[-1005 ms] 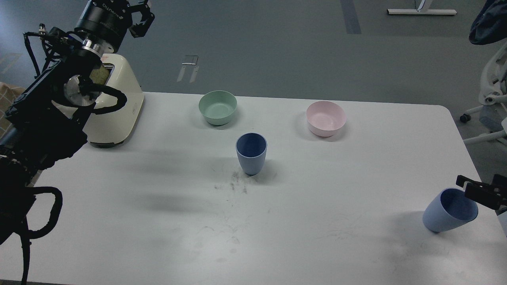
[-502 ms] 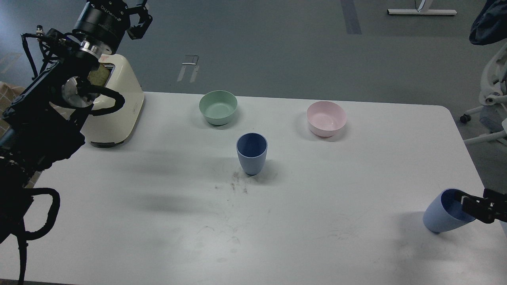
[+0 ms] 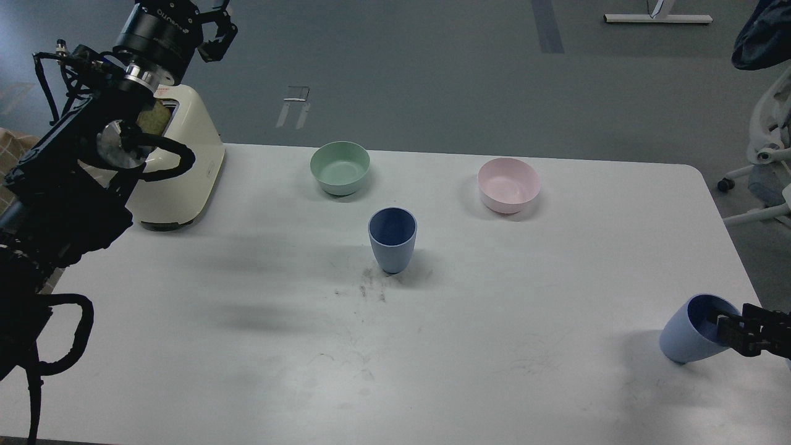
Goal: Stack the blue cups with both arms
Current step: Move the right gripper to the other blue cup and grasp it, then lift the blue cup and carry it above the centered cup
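Observation:
One blue cup point(image 3: 392, 240) stands upright at the middle of the white table point(image 3: 247, 346). The second blue cup point(image 3: 687, 334) is at the table's right edge, upright with its mouth up and only its base touching the table. My right gripper point(image 3: 736, 330) comes in from the right edge and grips this cup's rim, with one dark finger inside the mouth. My left gripper point(image 3: 217, 29) is raised high at the top left, above the toaster, far from both cups, with its fingers spread and empty.
A cream toaster point(image 3: 179, 164) stands at the table's back left, under my left arm. A mint-green bowl point(image 3: 340, 167) and a pink bowl point(image 3: 508, 184) sit behind the middle cup. An office chair point(image 3: 766, 161) is beyond the right edge.
My right gripper has moved down and slightly right at the right-hand cup's rim, now reaching into its mouth. My left arm shifted slightly left and then held still.

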Tool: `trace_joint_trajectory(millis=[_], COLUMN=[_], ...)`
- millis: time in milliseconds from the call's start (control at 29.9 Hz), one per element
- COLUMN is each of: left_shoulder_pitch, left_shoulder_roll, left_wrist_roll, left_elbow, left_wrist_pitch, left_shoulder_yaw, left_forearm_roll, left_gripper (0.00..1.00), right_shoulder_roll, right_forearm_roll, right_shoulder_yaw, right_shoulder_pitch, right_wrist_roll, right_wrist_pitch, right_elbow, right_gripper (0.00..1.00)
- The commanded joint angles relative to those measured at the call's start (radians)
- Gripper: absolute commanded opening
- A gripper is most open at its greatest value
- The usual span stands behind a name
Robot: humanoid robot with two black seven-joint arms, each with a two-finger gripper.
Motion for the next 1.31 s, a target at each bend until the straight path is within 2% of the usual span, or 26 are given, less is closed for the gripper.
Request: trace_joint_trajectory(millis=[0, 100, 201, 502, 569, 603, 670, 1038, 1206, 1273], left_shoulder_pitch=[0.0, -0.002, -0.007, -0.007, -0.007, -0.007, -0.007, -0.008, -0.01, -0.014], left_shoulder_roll=[0.003, 0.006, 0.024, 0.025, 0.025, 0.025, 0.026, 0.029, 0.028, 0.031], left_wrist_roll=[-0.003, -0.005, -0.005, -0.002, -0.002, -0.002, -0.002, -0.005, -0.003, 0.001], left_elbow=[0.0, 0.0, 0.002, 0.0, 0.0, 0.0, 0.0, 0.0, 0.0, 0.0], left_wrist_pitch=[-0.007, -0.01, -0.013, -0.008, -0.005, -0.005, -0.005, -0.007, -0.005, -0.01], left_shoulder_yaw=[0.003, 0.005, 0.005, 0.005, 0.005, 0.005, 0.005, 0.002, 0.0, 0.002], left_forearm_roll=[0.007, 0.01, 0.01, 0.01, 0.01, 0.01, 0.01, 0.008, 0.008, 0.008], left_gripper=[0.98, 0.98, 0.98, 0.98, 0.98, 0.98, 0.98, 0.98, 0.98, 0.98], right_shoulder_roll=[0.002, 0.013, 0.013, 0.013, 0.011, 0.011, 0.011, 0.033, 0.022, 0.016], right_forearm_roll=[0.0, 0.0, 0.0, 0.0, 0.0, 0.002, 0.002, 0.02, 0.064, 0.071], right_shoulder_yaw=[0.0, 0.0, -0.004, -0.004, -0.004, -0.002, -0.002, 0.032, 0.061, 0.055], right_shoulder_pitch=[0.0, 0.002, 0.002, -0.003, -0.003, -0.003, 0.002, 0.021, 0.204, 0.348], right_wrist_roll=[0.0, 0.0, 0.0, 0.0, 0.0, 0.001, 0.003, 0.027, 0.032, 0.032], right_wrist_pitch=[0.0, 0.0, 0.0, 0.0, 0.0, 0.0, 0.0, -0.001, 0.0, 0.0], right_elbow=[0.0, 0.0, -0.003, -0.004, -0.004, -0.004, -0.004, 0.002, 0.023, 0.045], right_gripper=[0.52, 0.46, 0.3, 0.26, 0.18, 0.09, 0.0, 0.0, 0.0, 0.0])
